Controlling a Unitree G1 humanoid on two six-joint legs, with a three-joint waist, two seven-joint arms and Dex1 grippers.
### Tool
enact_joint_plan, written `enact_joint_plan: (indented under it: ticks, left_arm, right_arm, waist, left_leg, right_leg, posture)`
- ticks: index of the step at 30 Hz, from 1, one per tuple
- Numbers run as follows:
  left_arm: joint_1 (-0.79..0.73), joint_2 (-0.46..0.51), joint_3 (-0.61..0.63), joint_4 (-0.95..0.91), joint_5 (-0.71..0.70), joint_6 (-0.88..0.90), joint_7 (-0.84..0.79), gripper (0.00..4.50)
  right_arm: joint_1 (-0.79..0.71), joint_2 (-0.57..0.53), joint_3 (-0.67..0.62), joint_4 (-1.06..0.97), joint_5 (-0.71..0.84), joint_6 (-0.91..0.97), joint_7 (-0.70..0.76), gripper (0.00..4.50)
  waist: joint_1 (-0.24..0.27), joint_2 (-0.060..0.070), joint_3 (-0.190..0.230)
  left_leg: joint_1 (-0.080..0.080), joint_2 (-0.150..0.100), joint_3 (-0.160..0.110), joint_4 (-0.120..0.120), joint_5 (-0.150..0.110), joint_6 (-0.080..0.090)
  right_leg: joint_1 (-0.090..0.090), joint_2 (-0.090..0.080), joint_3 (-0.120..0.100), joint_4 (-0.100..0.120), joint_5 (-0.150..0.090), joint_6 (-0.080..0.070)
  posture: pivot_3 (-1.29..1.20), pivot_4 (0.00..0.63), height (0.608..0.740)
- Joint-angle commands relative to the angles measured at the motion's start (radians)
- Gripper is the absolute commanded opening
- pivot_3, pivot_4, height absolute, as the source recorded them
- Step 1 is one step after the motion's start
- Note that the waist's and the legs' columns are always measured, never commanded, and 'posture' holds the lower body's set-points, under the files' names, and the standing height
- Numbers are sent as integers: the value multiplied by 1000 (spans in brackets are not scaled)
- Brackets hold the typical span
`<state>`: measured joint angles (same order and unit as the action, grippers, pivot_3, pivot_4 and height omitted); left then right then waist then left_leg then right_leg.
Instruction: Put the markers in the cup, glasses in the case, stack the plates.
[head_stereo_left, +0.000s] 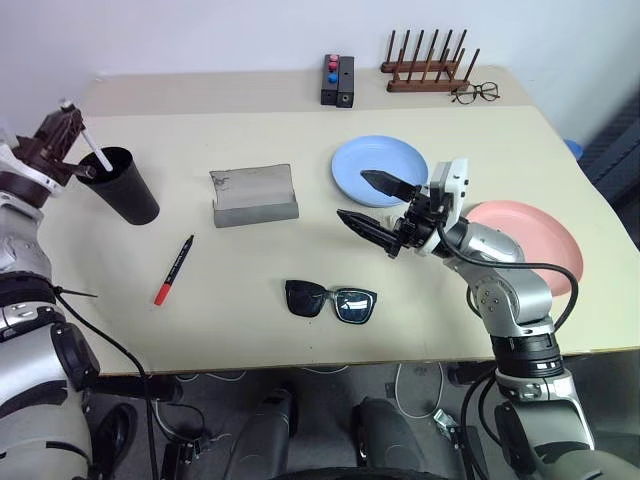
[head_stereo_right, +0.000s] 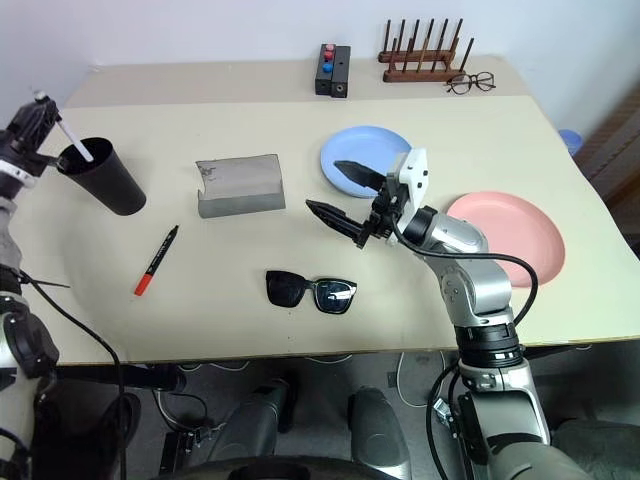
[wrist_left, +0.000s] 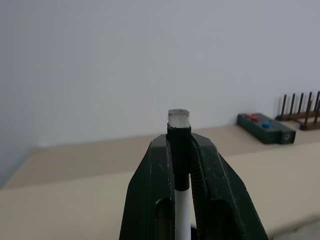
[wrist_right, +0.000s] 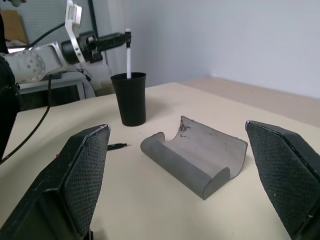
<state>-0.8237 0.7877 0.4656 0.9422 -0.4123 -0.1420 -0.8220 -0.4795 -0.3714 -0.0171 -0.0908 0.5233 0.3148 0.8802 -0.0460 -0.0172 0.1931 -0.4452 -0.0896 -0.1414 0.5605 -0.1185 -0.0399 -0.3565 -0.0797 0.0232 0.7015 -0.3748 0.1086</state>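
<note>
Markers: white one (head_stereo_left: 97, 155) clamped in left claw (head_stereo_left: 70, 125), tip inside cup (head_stereo_left: 125, 186) rim, positioned for release | red-ended one (head_stereo_left: 174, 269) lies on tabletop (head_stereo_left: 250, 320) near cup | right claw (head_stereo_left: 372, 207) wide, empty, by blue plate's near edge.

Plain pale wall (head_stereo_left: 250, 30) behind a cream tabletop (head_stereo_left: 260, 330) — looks like two pieces butted together, with a seam running across near the back. Dark floor (head_stereo_left: 330, 385) underneath with a few loose cables (head_stereo_left: 410, 385) — soft, even light everywhere.
</note>
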Motion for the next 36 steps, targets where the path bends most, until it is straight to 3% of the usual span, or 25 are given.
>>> enact_joint_plan:
  ticks: [1,3,4,11,12,21,26,31,36]
  left_arm:
    - [19,1,30,-31,-25,-4,10,53]
    - [29,-4,25,-32,-23,-13,17,53]
    - [32,-5,21,-31,-19,-18,22,928]
    - [13,6,3,-87,-31,44,11,4285]
    - [14,12,-10,-124,-34,102,9,4451]
    - [93,42,-63,-742,-173,713,116,4451]
    - [175,48,-124,-974,-223,1155,296,4451]
    - [160,35,-121,-977,-225,1433,414,4451]
    - [93,95,-251,-925,-183,1577,405,4451]
  right_arm:
    - [-6,-7,-15,-5,-2,-29,7,4436]
    - [-6,-7,-15,1,-3,-33,10,4436]
    - [-6,-7,-14,4,-4,-35,12,4436]
    - [-1,-6,-10,3,-8,-43,15,4436]
    - [-1,-7,-10,0,-8,-41,14,4436]
    - [-25,-8,-2,-11,-8,-16,-5,4436]
    - [-62,-3,4,10,-8,0,-13,4436]
    - [-73,2,13,-4,-7,20,-27,4436]
    - [-76,-3,18,-17,-7,34,-34,4436]
  waist:
    - [0,0,0]
    - [0,0,0]
    - [0,0,0]
    - [0,0,0]
    - [0,0,0]
    - [-1,0,0]
    - [-10,1,0]
    - [-7,0,0]
    - [1,0,0]
  left_leg:
    - [0,0,0,0,0,0]
    - [0,0,0,0,0,0]
    - [0,0,0,0,0,0]
    - [0,0,0,0,0,0]
    - [0,0,0,0,0,0]
    - [0,0,0,0,0,0]
    - [1,1,0,0,0,0]
    - [1,1,0,0,0,0]
    - [1,0,0,0,0,0]
  right_leg:
    - [0,0,0,0,0,0]
    - [0,0,0,0,0,0]
    - [0,0,0,0,0,0]
    - [0,0,0,0,0,0]
    - [0,0,0,0,0,0]
    - [0,0,1,0,0,0]
    - [0,0,2,1,0,0]
    - [0,1,2,1,0,0]
    - [0,1,2,1,0,0]
  posture:
    - [0,150,737]
    - [0,150,737]
    - [0,150,737]
    - [0,150,737]
    - [0,150,737]
    - [0,150,737]
    - [0,150,737]
    - [0,150,737]
    - [0,150,737]
